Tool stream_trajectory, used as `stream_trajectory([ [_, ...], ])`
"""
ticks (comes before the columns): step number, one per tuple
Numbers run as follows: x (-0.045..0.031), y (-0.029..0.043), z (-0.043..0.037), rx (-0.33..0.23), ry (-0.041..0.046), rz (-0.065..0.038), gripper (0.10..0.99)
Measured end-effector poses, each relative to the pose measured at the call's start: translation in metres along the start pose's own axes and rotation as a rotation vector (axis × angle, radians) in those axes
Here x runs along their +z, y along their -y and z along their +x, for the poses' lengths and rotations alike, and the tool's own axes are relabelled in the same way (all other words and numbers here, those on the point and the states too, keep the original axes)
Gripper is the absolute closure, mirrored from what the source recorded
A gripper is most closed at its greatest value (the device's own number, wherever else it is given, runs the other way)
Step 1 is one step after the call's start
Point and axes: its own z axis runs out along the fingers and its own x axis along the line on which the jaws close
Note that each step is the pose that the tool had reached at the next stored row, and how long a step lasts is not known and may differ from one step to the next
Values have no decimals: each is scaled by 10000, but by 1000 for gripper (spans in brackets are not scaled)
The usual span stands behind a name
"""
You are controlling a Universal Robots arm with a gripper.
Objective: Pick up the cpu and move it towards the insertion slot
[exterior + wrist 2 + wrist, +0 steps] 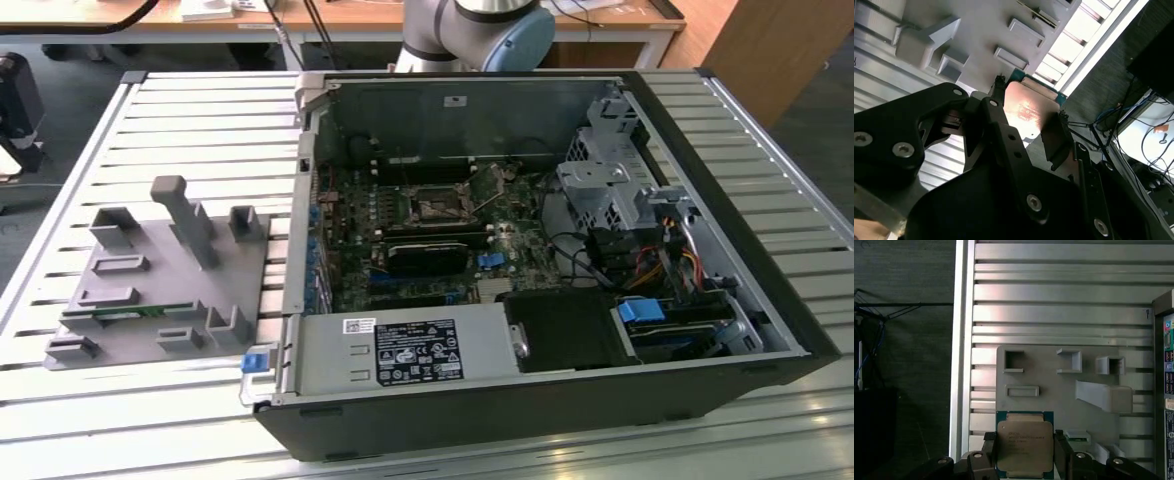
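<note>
Gripper (pixel 1025 456) pinching cpu (pixel 1025 441) by grey fixture (pixel 1054 390) in both wrist views, exterior view showing insertion slot (pixel 438 206) inside open case (pixel 467 422)

cpu (pixel 1025 445) top of shiny metal (green rim), matt grey plastic holder (pixel 1049 390), ribbed metal table (pixel 1054 295)

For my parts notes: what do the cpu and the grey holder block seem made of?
On the cpu, the lid looks like metal, dull silver that catches light; its green rim looks like circuit board. For the grey holder block, probably plastic: matte, even grey, no shine.
</note>
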Motion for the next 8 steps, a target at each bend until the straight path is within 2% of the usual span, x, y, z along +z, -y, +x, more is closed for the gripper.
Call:
stream_trajectory([
  [4,-11,-1,-7,-1,5,0,545],
  [8,-14,-1,-50,0,5,0,545],
])
